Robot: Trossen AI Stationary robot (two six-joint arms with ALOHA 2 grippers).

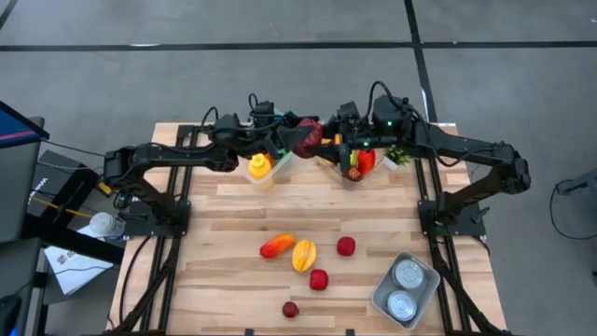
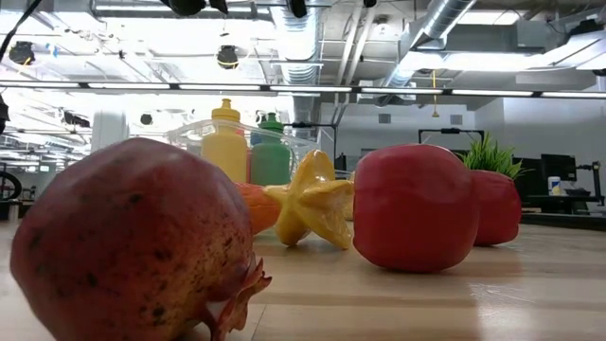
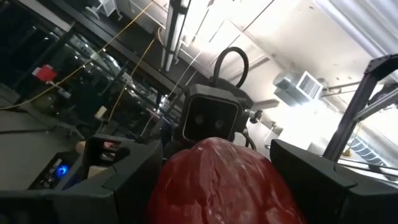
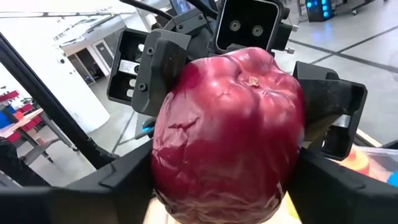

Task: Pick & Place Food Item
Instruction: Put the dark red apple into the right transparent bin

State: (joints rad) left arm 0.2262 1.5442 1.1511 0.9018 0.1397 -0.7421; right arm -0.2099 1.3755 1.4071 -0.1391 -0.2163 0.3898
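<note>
Both pairs of jaws are set wide around one dark red fruit (image 4: pixel 229 130), held aloft between the arms at the far middle of the table (image 1: pixel 233 233). It looks like a hand-over from one arm to the other. The left gripper (image 3: pixel 214 180) has its fingers pressed on either flank of the fruit, carrying it. The right gripper (image 4: pixel 227 186) brackets the same fruit from the opposite side, its fingers right at the skin; whether it bears any weight I cannot tell.

Just under the meeting point sit two clear bins, one holding a yellow bottle (image 1: pixel 259 167), the other a red pepper (image 1: pixel 366 161), probably the drop-off places.

Nearer the table's front edge, well apart from the arms, lie the waiting items: a starfruit (image 1: pixel 303 254), an apple (image 1: pixel 346 245), a pomegranate (image 1: pixel 290 309), and a metal tray (image 1: pixel 382 295) of cans.
</note>
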